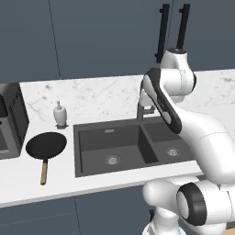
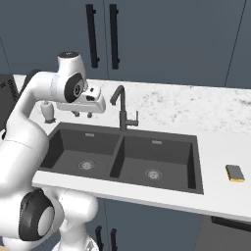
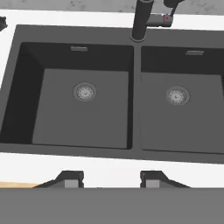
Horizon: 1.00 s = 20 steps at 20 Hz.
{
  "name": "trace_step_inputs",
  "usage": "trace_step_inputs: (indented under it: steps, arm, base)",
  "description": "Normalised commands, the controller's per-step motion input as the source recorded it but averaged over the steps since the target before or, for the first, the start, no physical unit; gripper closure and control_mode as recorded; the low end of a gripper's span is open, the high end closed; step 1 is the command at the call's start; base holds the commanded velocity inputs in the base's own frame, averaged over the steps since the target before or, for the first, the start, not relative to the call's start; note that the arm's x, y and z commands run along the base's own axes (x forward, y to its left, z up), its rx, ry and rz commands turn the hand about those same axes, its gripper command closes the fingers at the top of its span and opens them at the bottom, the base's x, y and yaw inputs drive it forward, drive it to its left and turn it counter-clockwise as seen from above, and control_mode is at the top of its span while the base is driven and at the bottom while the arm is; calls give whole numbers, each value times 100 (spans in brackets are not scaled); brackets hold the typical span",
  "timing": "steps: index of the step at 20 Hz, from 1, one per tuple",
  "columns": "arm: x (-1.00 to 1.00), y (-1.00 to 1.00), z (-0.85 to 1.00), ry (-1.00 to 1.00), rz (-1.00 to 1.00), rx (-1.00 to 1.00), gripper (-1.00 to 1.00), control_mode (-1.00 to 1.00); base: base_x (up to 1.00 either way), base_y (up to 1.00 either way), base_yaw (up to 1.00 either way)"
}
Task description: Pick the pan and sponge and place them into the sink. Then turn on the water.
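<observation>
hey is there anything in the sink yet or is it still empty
Empty. Both basins of the sink show bare floors and drains; the pan and the sponge lie on the counter either side.

Left of my dark grey sink (image 1: 92,151): black pan (image 1: 46,145), light-brown handle. Right: yellow sponge (image 2: 235,173), seemingly grey-green top.
</observation>
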Motion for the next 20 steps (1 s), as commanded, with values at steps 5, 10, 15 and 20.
trace_step_inputs:
  steps: [5,10,15,20]
  arm:
    - [-23,46,-1,0,0,-1,-100,-100]
    - [-32,100,-5,1,0,-6,-100,-100]
    - [-18,100,-14,2,0,-4,-100,-100]
    - [-6,97,-23,0,0,0,-100,-100]
  base:
    - [0,0,0]
    - [0,0,0]
    - [0,0,0]
    - [0,0,0]
